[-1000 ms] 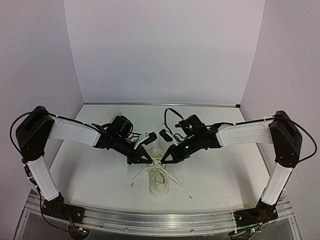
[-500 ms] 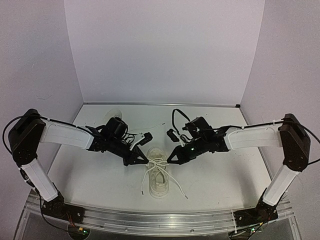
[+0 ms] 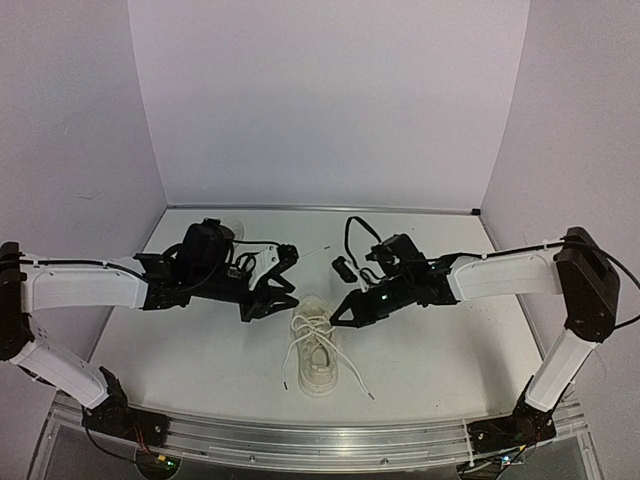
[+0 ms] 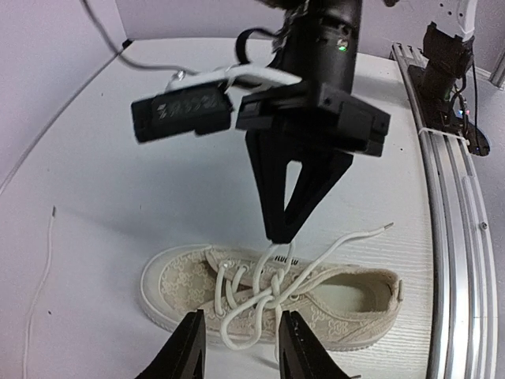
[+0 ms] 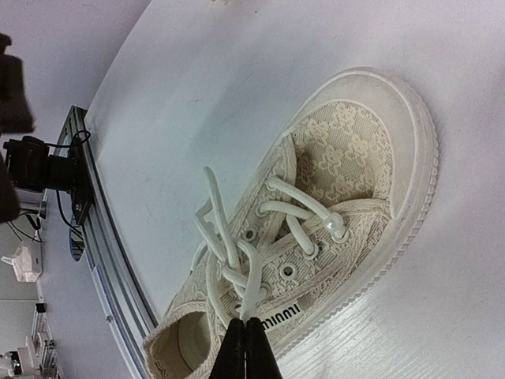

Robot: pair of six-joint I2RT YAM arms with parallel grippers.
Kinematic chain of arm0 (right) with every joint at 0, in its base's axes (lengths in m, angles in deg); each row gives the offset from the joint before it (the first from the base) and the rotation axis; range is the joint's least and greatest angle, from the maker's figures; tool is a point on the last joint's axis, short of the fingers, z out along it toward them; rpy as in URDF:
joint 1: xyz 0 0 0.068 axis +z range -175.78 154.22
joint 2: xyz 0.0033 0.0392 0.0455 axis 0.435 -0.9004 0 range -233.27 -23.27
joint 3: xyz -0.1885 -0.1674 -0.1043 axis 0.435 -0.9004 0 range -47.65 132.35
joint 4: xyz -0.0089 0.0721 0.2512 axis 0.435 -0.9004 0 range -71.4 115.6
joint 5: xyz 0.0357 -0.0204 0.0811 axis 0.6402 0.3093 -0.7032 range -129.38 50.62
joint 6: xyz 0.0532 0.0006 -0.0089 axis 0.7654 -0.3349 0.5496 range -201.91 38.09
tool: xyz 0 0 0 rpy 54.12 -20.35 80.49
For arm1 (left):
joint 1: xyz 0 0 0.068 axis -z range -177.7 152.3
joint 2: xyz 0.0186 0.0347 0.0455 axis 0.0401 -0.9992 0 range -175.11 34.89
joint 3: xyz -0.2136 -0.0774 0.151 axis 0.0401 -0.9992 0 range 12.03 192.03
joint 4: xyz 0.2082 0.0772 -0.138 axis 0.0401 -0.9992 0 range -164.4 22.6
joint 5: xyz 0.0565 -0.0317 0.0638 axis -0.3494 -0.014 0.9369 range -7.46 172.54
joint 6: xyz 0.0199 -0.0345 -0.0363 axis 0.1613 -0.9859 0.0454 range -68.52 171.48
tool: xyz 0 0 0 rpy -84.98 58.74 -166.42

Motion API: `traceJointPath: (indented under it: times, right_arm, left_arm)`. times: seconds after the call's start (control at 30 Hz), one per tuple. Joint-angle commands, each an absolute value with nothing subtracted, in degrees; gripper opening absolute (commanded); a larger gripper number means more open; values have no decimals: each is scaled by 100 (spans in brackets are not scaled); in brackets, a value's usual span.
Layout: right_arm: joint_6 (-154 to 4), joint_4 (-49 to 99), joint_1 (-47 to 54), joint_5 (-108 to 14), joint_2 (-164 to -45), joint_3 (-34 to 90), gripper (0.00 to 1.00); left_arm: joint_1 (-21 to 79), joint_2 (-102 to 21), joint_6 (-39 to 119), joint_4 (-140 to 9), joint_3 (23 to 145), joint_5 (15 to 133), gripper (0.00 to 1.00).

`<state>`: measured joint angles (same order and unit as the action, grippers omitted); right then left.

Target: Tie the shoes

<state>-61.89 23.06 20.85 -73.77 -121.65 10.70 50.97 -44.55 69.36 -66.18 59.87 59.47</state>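
One cream-white shoe (image 3: 316,362) lies on the white table, toe toward the back. It also shows in the left wrist view (image 4: 189,284) and the right wrist view (image 5: 347,150). Its white laces are crossed in a loose knot (image 4: 276,290), and both ends trail off the heel side. My right gripper (image 3: 336,317) is shut on a lace loop (image 5: 254,296) just above the shoe's tongue; it shows in the left wrist view (image 4: 278,234) too. My left gripper (image 3: 275,300) is open and empty, just left of the shoe, its fingers (image 4: 188,347) apart. The second shoe cannot be made out.
A pale shape (image 3: 230,226) lies at the back left, partly behind the left arm. A thin loose lace (image 4: 41,276) lies on the table. An aluminium rail (image 3: 320,440) runs along the near edge. Walls close in the table on three sides.
My left gripper has let go of the laces, opened and drawn back to the left. My right gripper has stayed shut on its loop near the shoe.
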Motion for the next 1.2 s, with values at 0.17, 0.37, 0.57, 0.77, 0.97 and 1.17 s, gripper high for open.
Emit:
traceJointPath:
  times: [0.17, 0.37, 0.57, 0.77, 0.97, 1.17]
  right_arm:
    - [-6074, 2506, 2071, -7497, -12335, 1095, 0]
    - [-6091, 2507, 2071, -7533, -12377, 1117, 0]
    - [-6091, 2507, 2071, -7563, -12433, 1164, 0]
    - [-6104, 2508, 2070, -7577, -12450, 1194, 0]
    - [-6104, 2504, 2065, -7585, -12478, 1203, 0]
    - [-6100, 2507, 2068, -7611, -12496, 1229, 0]
  left_arm:
    - [5856, -4719, 8638, -6621, 6163, 6829, 32]
    - [6182, -5164, 9203, -7081, 6523, 7097, 31]
    - [6343, -5528, 9422, -7382, 6755, 7146, 30]
    - [6382, -5766, 9478, -7380, 6892, 7309, 28]
    - [6398, -5967, 9559, -7412, 6989, 7520, 23]
    - [6399, -6025, 9548, -7333, 6993, 7705, 14]
